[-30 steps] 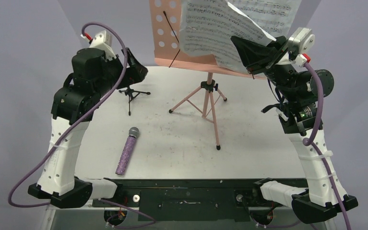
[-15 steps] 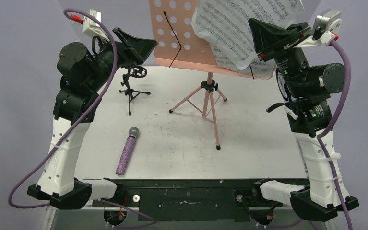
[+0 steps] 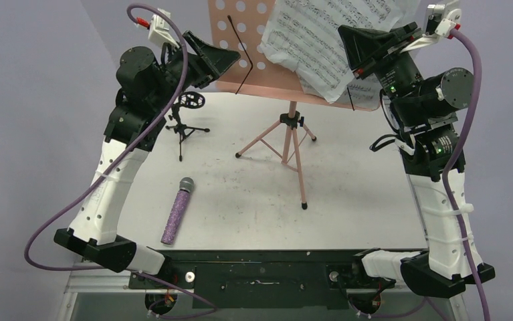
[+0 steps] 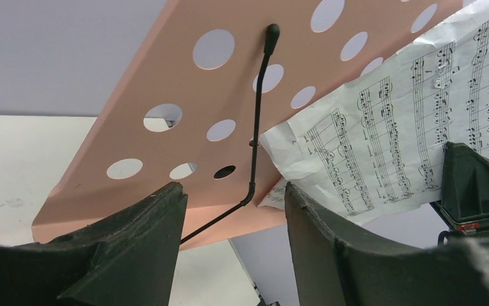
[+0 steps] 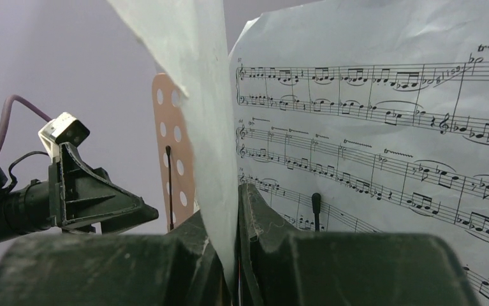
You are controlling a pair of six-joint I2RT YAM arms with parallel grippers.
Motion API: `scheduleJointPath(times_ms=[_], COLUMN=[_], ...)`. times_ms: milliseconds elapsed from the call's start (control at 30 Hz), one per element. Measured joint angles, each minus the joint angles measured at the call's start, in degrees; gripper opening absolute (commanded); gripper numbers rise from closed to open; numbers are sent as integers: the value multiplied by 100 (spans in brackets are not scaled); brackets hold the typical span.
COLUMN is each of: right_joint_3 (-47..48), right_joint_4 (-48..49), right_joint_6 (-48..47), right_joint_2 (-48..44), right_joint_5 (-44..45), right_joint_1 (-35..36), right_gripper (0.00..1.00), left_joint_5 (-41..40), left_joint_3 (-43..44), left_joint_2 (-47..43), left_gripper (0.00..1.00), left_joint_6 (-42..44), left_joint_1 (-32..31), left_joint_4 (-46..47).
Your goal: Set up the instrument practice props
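Purple glitter microphone with grey mesh head (image 3: 176, 210), laid flat toward the near left corner of the pale table (image 3: 360, 194). Small black tripod mic stand (image 3: 185, 126), stood by the far left corner. Pink perforated tripod music stand (image 3: 260, 79), stood near the middle of the table. The left gripper (image 4: 235, 197) is held partly spread and empty before its panel. One white sheet-music page (image 5: 184, 64) is pinched in the closed right gripper (image 5: 229, 255).

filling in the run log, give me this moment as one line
left hand: open, by stand | right hand: shut on sheet | mic: flat on table | mic stand: empty
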Motion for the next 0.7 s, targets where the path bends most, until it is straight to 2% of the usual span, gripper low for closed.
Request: scheduleJointPath(times_ms=[167,400,700], right_joint_3=[-22,-48,-157], right_joint_4=[-136,-234,-284], right_joint_6=[-81,-157,-271], right_joint_2=[0,0,26], right_joint_5=[-2,-133,-310], right_joint_1=[0,0,0], right_gripper=[5,5,5], left_joint_5=[-380,-820,-1132], left_joint_3=[15,468,678], left_joint_2=[22,267,485], left_gripper=[55,50,44], left_joint_6=[42,289,396], left_joint_1=[-227,-750,-841], left_joint_4=[-203,-479,-693])
